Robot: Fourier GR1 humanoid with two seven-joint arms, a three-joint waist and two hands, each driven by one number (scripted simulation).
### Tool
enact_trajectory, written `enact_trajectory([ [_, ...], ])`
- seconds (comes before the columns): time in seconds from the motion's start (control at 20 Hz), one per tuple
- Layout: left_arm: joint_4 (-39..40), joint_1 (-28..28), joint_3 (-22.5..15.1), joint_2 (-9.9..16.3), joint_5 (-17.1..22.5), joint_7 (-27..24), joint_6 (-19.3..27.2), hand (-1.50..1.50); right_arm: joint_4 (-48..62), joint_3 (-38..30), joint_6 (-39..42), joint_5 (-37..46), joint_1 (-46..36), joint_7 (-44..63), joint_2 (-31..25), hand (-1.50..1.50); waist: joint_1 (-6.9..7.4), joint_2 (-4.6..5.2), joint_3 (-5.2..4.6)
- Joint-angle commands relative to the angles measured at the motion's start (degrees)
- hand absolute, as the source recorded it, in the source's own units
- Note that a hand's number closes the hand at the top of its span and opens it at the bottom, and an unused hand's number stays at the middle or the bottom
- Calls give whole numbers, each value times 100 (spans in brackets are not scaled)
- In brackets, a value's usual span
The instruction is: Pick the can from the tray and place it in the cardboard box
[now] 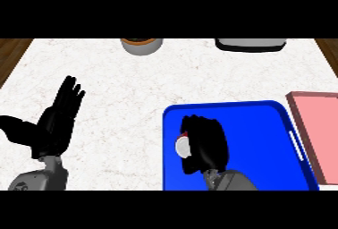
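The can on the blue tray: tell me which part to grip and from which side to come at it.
Grip the can around its curved side wall, coming from its right. It seems to lie on its side on the blue tray, a pale round end facing the camera, leaving only the wall for fingers to wrap. The right hand is already curled over it that way, hiding most of it. The left hand rests open.

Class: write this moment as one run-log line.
right hand: curled round can | can: over blue tray | left hand: open, resting | pink box: right of tray
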Motion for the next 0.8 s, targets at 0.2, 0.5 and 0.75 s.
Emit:
enact_trajectory([
  [0.2, -338, 180, 68, 95, 33, 192, -27, 0, -169, 908, 272, 246, -1072, 1044, 94, 150, -49, -13, 4],
  [0.5, -67, 158, 36, 77, 31, 48, -119, 0, -1233, 488, -166, 254, -1709, 2234, 95, 150, -54, -28, 2],
  [0.75, -77, 102, 126, 58, 61, 65, -39, 0, -1399, -434, 32, 985, -2163, 2399, 94, 150, -137, -27, 1],
])
